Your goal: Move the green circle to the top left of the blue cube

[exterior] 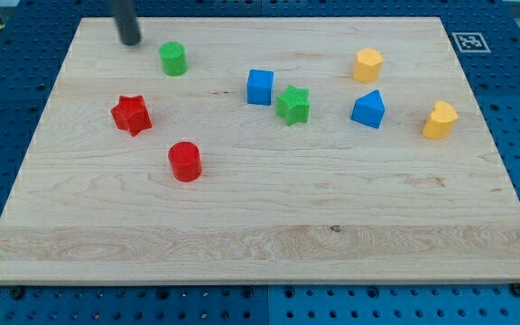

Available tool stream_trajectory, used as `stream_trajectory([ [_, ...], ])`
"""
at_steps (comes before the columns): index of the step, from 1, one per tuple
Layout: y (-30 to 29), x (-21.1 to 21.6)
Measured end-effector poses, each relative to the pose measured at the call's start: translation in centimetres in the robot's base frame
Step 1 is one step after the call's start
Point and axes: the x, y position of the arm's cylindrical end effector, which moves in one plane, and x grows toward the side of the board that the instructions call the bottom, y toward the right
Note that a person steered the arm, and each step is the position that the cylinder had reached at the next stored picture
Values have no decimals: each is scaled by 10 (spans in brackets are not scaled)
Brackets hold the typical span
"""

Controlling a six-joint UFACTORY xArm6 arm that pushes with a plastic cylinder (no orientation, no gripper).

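Rod, my tip [131,41] (no fingers) just left of ribbed green circle [172,59], blue cube [259,87] well right.

My tip [130,41] sits near tabletop [242,208] top-left corner, just left of green circle [172,59], not touching. Blue cube [259,87] is right of the circle & lower, green star [292,105] just beside it. Red star [132,115] + red cylinder [185,162] at view's left; blue wedge-ish block [368,109] and 2 yellow blocks [367,65] [440,120] at right.
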Motion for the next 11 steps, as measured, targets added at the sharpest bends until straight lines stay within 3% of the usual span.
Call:
stream_trajectory([
  [1,10,16],
  [2,56,49],
  [4,125,63],
  [5,97,59],
  [7,110,9],
  [9,144,46],
  [11,161,54],
])
